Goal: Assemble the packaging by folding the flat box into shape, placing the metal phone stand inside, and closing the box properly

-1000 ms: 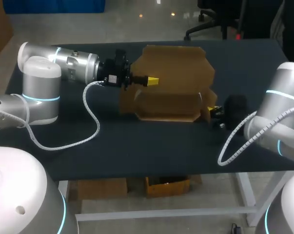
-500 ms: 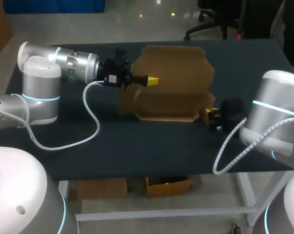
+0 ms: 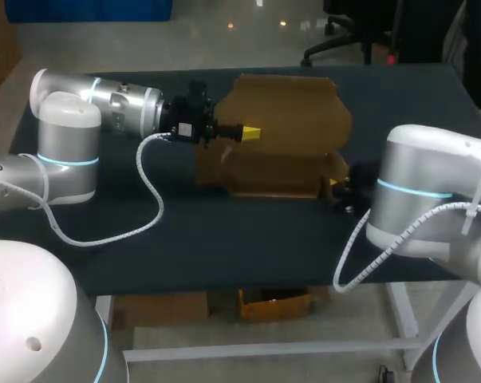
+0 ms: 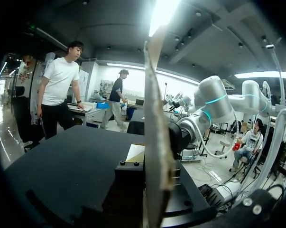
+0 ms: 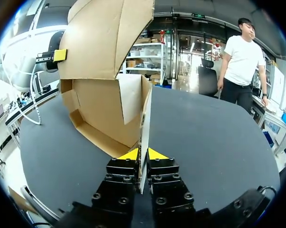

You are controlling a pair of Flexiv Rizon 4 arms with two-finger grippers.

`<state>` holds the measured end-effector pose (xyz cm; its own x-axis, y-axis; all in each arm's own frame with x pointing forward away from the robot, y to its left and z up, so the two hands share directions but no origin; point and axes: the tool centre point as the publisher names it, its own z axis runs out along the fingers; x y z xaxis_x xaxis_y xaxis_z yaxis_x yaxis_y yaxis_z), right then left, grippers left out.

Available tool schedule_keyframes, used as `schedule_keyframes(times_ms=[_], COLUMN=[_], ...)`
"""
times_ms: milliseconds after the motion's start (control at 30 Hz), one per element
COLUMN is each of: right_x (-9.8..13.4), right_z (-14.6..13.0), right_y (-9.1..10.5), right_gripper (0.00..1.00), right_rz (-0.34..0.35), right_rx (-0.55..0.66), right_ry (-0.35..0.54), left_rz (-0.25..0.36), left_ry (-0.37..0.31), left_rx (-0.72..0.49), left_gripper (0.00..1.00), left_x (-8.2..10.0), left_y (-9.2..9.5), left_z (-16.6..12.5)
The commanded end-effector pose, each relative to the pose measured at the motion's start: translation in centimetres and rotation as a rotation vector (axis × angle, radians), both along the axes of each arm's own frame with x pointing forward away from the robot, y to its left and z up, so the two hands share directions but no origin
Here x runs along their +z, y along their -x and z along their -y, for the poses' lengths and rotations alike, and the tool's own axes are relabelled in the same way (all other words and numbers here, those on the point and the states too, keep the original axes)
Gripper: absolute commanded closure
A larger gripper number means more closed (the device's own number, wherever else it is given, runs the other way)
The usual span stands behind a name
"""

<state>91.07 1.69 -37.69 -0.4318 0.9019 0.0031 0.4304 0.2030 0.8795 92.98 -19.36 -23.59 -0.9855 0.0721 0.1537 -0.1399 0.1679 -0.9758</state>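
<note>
Folding step: the half-formed box (image 3: 272, 171) sat on the desk (image 3: 224, 239), left fingers (image 3: 250, 132) pinching its raised lid (image 3: 288, 104), right fingers (image 5: 131, 155) pinching its side flap (image 5: 145, 123). The next move probably called for turning that flap inward.

Box (image 3: 284, 120) on table (image 3: 224, 231) between left tool (image 3: 250, 132), right tool (image 3: 335, 185)

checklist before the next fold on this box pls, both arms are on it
1. Right gripper shut on the side flap: ok.
2. Left gripper clamped on the lid panel: ok.
3. Box folded into shape: not ok, lid panel stands open.
4. Phone stand located: cannot tell, it shows in no view.
5. Arms apart, box between them: ok.
</note>
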Motion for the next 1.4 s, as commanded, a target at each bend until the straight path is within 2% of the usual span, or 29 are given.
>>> schedule_keyframes(times_ms=[33, 267, 433, 767, 1000, 1400], right_x=[-0.2, 0.1, 0.2, 0.0, 0.0, 0.2], right_z=[-0.9, -1.3, -1.6, -2.1, -2.8, -3.4], right_y=[-0.3, -0.3, -0.2, 0.3, 0.6, 1.6], right_gripper=[0.91, 0.9, 0.8, 0.8, 0.75, 0.74], right_rz=[0.025, 0.027, 0.026, 0.022, 0.025, 0.037], right_rx=[-0.158, -0.192, -0.211, -0.239, -0.243, -0.257], right_ry=[0.081, 0.109, 0.114, 0.082, 0.064, 0.039], left_rz=[-0.001, -0.001, -0.001, -0.001, -0.001, -0.001], left_ry=[0.0, 0.0, 0.0, 0.0, 0.0, 0.0], left_rx=[-0.002, -0.002, -0.002, -0.002, -0.002, -0.002], left_gripper=[1.0, 1.0, 1.0, 1.0, 1.0, 1.0], left_x=[-0.2, -0.2, -0.2, -0.2, -0.2, -0.2], left_y=[0.0, 0.0, 0.0, 0.0, 0.0, 0.0], left_z=[0.1, 0.1, 0.1, 0.1, 0.1, 0.1])
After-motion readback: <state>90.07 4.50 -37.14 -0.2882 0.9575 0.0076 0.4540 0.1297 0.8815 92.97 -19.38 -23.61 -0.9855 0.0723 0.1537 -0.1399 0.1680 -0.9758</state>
